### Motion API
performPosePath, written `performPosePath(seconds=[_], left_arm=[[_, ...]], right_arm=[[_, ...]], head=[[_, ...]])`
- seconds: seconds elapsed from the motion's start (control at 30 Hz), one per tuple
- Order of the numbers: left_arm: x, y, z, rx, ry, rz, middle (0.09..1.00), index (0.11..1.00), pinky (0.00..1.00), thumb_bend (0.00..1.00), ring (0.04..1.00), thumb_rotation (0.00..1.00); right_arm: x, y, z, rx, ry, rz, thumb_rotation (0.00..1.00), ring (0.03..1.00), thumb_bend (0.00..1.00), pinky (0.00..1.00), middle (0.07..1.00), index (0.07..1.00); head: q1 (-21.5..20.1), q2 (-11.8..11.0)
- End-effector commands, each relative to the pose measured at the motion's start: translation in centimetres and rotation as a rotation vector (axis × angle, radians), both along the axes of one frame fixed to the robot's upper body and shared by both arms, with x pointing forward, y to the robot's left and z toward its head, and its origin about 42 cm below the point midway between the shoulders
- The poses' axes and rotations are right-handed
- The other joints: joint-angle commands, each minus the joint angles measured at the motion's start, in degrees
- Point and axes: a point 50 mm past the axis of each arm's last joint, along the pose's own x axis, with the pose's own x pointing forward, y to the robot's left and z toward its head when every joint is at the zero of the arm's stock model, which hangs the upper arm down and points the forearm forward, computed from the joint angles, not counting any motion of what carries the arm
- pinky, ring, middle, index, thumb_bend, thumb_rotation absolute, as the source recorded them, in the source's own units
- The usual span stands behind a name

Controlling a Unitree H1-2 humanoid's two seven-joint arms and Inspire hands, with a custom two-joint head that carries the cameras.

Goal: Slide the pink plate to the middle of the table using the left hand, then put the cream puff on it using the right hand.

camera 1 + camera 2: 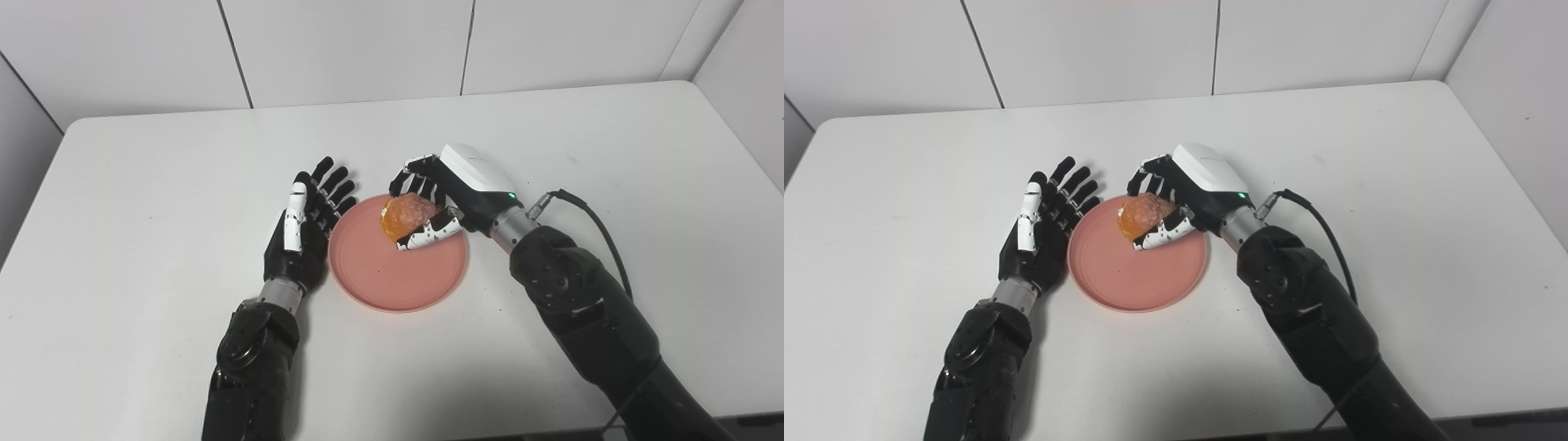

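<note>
The pink plate (392,278) lies flat near the middle of the white table. The cream puff (407,215), orange-brown and glossy, is at the plate's far right part, held between the thumb and fingers of my right hand (450,187), which is shut on it. Whether the puff touches the plate I cannot tell. My left hand (306,223) rests open beside the plate's left rim, fingers spread and pointing away, palm edge close to the rim. In the right eye view the plate (1127,275) and puff (1142,220) show the same way.
The white table (122,202) runs to white wall panels at the back. A black cable (597,226) loops from my right wrist over the table on the right.
</note>
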Motion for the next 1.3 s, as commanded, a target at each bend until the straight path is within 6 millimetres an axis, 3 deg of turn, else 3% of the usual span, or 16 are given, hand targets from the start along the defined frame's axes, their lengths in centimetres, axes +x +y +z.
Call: performPosePath(seconds=[0.0,0.7,1.13,1.27], left_arm=[[-1.0,-0.3,-2.5,0.037,0.138,-0.001,0.915,0.915,0.91,0.41,0.909,1.0],[-1.0,-1.1,-2.0,0.055,0.137,0.005,0.906,0.91,0.89,0.42,0.898,1.0],[-0.9,-1.5,-1.8,0.058,0.136,0.004,0.899,0.904,0.88,0.42,0.895,1.0],[-0.9,-1.5,-1.7,0.059,0.135,0.002,0.898,0.904,0.88,0.42,0.892,1.0]], right_arm=[[0.1,0.6,1.2,0.005,-0.058,0.028,0.0,0.438,0.52,0.36,0.453,0.523],[-0.4,0.7,-0.2,-0.065,-0.044,0.055,0.0,0.439,0.52,0.36,0.456,0.525],[-0.6,1.0,-1.4,-0.089,-0.044,0.096,0.0,0.378,0.52,0.3,0.424,0.533],[-0.5,1.0,-1.7,-0.089,-0.046,0.109,0.0,0.4,0.52,0.35,0.43,0.527]], head=[[0.3,0.3],[3.3,1.6],[3.7,1.9],[3.7,2.0]])
